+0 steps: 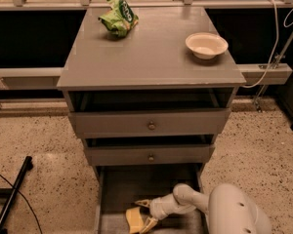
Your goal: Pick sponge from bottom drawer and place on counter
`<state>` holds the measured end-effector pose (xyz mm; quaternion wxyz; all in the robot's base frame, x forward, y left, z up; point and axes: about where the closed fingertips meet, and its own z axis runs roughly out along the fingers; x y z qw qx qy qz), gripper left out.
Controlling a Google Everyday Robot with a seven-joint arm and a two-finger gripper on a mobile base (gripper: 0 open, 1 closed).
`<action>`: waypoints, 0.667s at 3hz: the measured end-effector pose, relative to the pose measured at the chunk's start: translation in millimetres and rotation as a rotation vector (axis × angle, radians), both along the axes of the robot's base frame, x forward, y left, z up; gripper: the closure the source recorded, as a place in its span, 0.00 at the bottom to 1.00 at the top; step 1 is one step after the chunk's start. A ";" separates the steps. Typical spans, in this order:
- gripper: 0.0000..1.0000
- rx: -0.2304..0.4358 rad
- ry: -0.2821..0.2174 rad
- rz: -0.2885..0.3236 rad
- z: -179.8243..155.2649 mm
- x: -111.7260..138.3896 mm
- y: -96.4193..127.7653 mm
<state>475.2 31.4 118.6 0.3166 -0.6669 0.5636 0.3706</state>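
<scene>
Sponge: small pale-yellow foam block, roughly rectangular, lying flat on the grey floor of the bottom drawer, towards the front of the drawer and a little left of its middle. Its lower edge runs out of view at the bottom of the camera view, so the full outline is not seen; the visible top face is plain and evenly coloured. Bottom drawer is pulled out beneath the cabinet. Gripper is down inside this drawer, reaching in from the right on the white arm. Its two tan fingers are spread apart, one pointing left above the sponge's upper right corner, the other angled down along the sponge's right edge. The sponge's right side sits just at or between the fingertips; cannot tell whether either finger touches it. The block is not lifted and nothing else is in the gripper's grasp. Counter: flat grey top, carrying a crumpled green snack bag at the back left and a white bowl at the right, well apart from each other. Below it, the two upper drawers, each with a small round knob. Speckled floor on both sides of the cabinet.
</scene>
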 end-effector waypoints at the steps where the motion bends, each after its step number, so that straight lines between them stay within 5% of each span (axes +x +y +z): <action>1: 0.42 0.000 0.000 0.000 -0.1 -0.1 0.0; 2: 0.66 0.009 -0.005 0.001 8.0 -1.4 -3.6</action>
